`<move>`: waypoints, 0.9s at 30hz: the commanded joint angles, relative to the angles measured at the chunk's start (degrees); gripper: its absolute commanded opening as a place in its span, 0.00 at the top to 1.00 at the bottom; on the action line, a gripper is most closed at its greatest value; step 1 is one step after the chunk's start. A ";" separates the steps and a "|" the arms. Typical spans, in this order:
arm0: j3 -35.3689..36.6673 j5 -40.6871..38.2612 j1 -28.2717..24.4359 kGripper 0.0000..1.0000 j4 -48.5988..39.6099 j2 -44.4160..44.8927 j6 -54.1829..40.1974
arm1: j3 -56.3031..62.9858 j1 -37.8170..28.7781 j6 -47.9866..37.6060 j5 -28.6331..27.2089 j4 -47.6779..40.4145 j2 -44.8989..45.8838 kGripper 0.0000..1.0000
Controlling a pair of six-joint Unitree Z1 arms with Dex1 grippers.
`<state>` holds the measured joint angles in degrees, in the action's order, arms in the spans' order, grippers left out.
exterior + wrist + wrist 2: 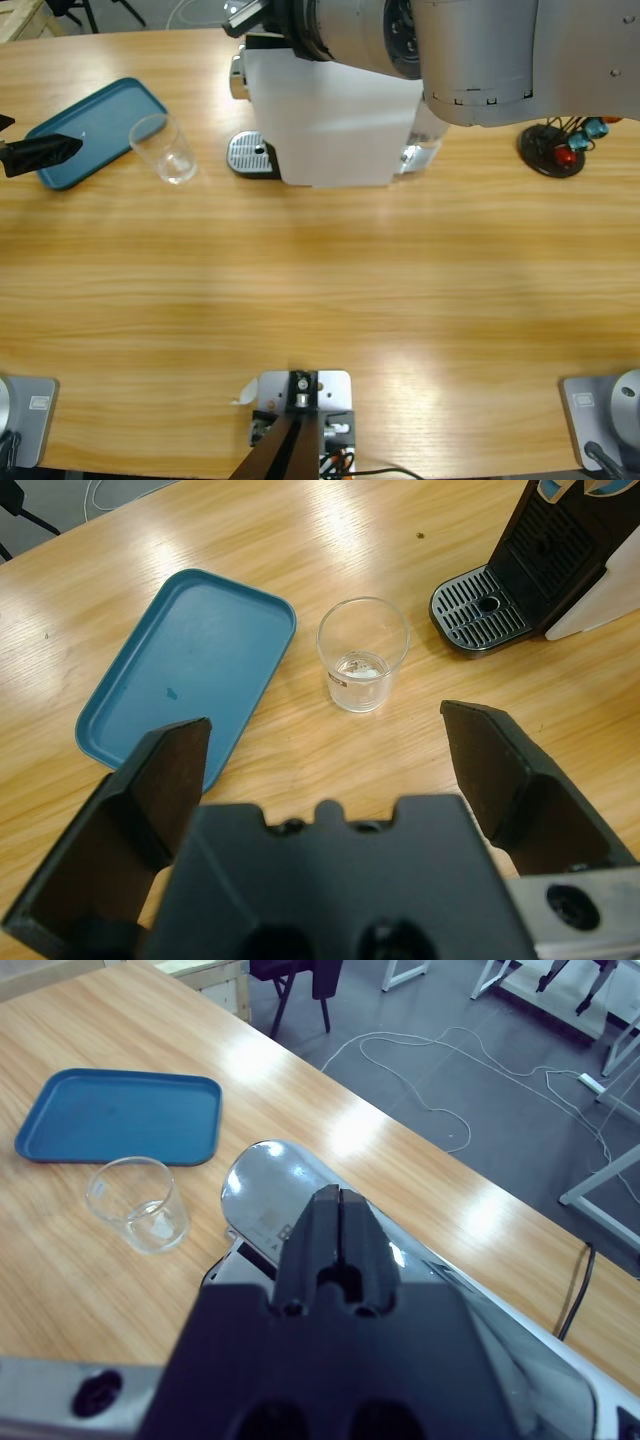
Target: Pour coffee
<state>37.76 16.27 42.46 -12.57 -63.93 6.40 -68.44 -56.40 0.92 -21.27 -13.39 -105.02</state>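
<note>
A white coffee machine (335, 115) stands at the table's far middle, its black drip tray (250, 155) sticking out to the left with nothing on it. An empty clear glass (165, 150) stands on the wood between the drip tray and a blue tray (95, 130). My left gripper (325, 725) is open at the far left edge, low over the blue tray's near corner and facing the glass (362, 655) a short way off. My right gripper (340, 1222) is shut on nothing, just above the machine's silver lid (262, 1188). I cannot tell whether it touches the lid.
The large silver right arm (470, 50) hangs over the machine and hides its top. A black capsule stand (553, 147) with coloured capsules is at the far right. Bare wood fills the table's near half.
</note>
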 commanded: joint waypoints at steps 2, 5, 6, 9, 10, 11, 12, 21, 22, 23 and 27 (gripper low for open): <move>-1.28 0.60 0.34 0.00 -0.74 -1.46 0.46 | 6.87 -0.73 -0.99 2.37 2.23 -8.85 1.00; -1.28 0.60 0.34 0.00 -0.77 -1.46 0.46 | 7.45 -0.55 -1.85 2.37 2.23 -9.24 1.00; -1.28 0.60 0.34 0.00 -0.79 -1.46 0.46 | 7.60 -0.45 -1.97 2.37 2.20 -9.40 1.00; -1.28 0.60 0.34 0.00 -0.79 -1.55 0.46 | 7.89 0.10 -2.20 2.39 2.02 -9.86 1.00; -1.28 0.60 0.34 0.00 -0.79 -1.55 0.46 | 8.22 0.33 -2.29 2.57 1.56 -9.94 1.00; -1.28 0.60 0.34 0.00 -0.79 -1.55 0.46 | 8.59 0.54 -2.32 2.69 1.12 -10.01 1.00; -1.28 0.60 0.34 0.00 -0.79 -1.58 0.46 | 8.87 0.77 -2.32 2.69 0.89 -10.00 1.00; -2.05 1.03 0.34 0.00 2.27 -3.92 0.33 | 7.99 1.17 1.93 5.66 7.08 6.18 0.29; -2.37 1.87 0.34 0.00 3.32 -4.64 0.12 | 7.66 1.30 2.32 7.14 9.33 9.16 0.10; -2.76 4.47 0.34 0.00 4.64 -5.45 0.26 | 7.04 1.30 2.86 8.49 12.36 11.92 0.03; -3.79 4.35 0.34 0.01 10.87 -8.07 3.58 | 7.06 1.30 4.66 9.33 24.31 21.82 0.00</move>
<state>37.40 18.89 42.50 -9.25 -66.79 6.40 -63.70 -55.93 2.84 -14.48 -3.40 -96.61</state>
